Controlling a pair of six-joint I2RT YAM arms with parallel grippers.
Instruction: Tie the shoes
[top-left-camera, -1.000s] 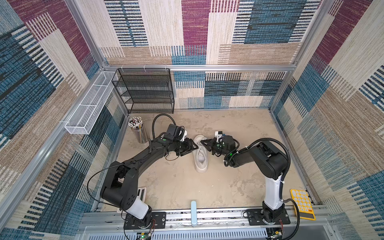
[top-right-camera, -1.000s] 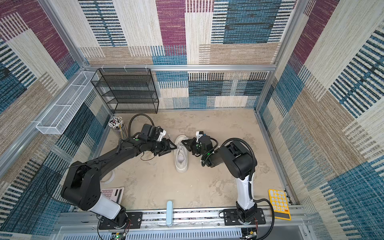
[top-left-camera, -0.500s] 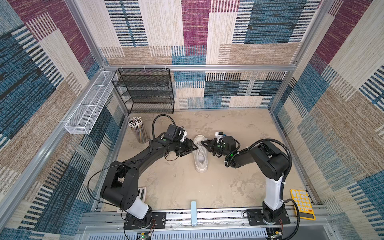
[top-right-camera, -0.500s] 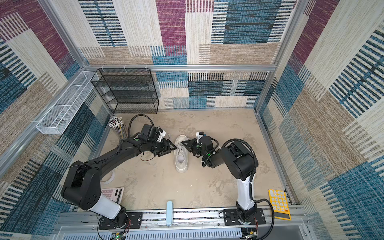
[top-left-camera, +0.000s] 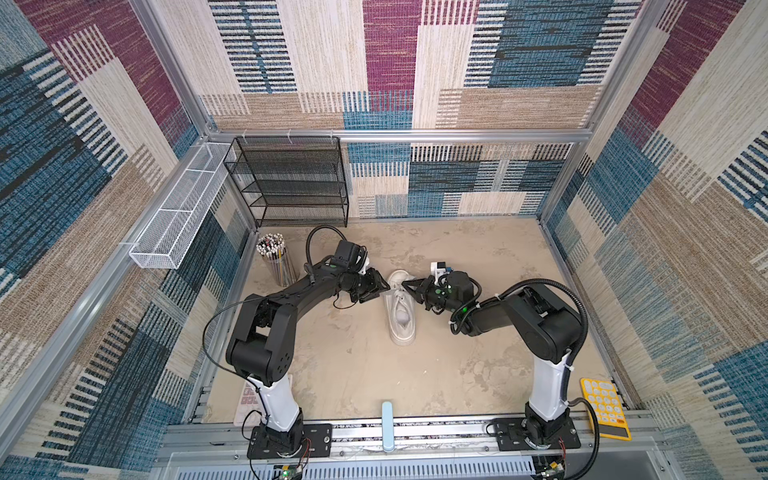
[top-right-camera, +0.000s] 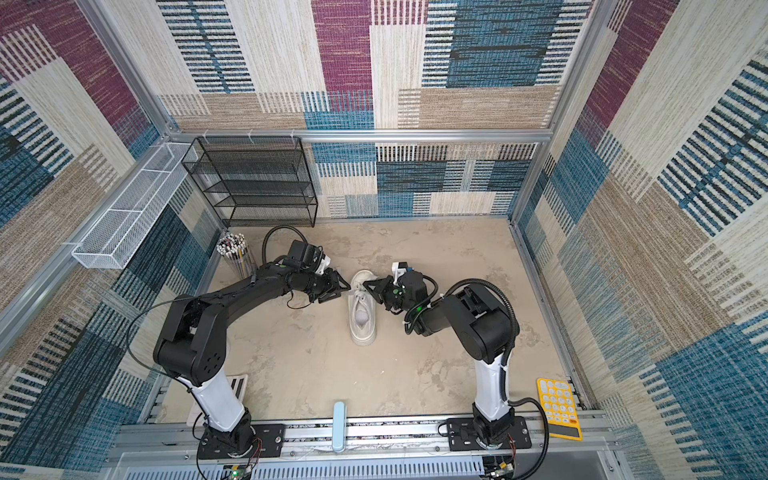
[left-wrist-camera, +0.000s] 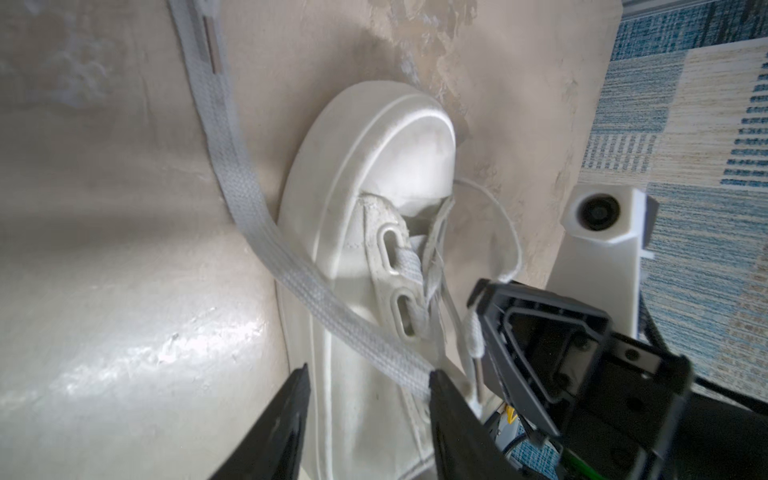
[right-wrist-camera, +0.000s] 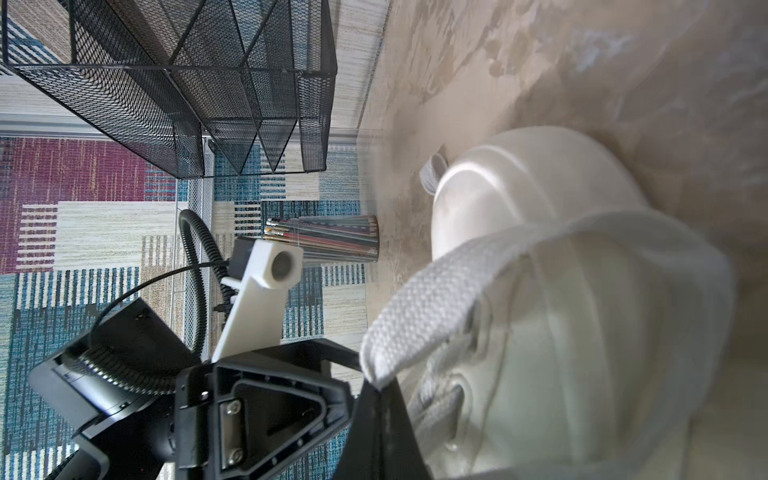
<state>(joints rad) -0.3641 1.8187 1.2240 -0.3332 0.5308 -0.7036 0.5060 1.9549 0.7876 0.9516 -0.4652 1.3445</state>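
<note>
1. Currently, a lace (right-wrist-camera: 436, 291) is pinched by the closed right gripper (right-wrist-camera: 376, 384) at the sneaker (top-left-camera: 401, 316), centred on the table (top-left-camera: 353, 374).
2. The left gripper (left-wrist-camera: 368, 378), jaws spread, should be closed squarely on the loose strand (left-wrist-camera: 249, 199) before pulling.

The left arm (top-left-camera: 291, 297) and right arm (top-left-camera: 528, 320) reach low over the worktop (top-left-camera: 353, 370), elbows bent, tips facing closely. The left end effector (left-wrist-camera: 369, 374) has its fingers parted; the right end effector (right-wrist-camera: 376, 384) is pinched closed on a lace (right-wrist-camera: 436, 299).
</note>
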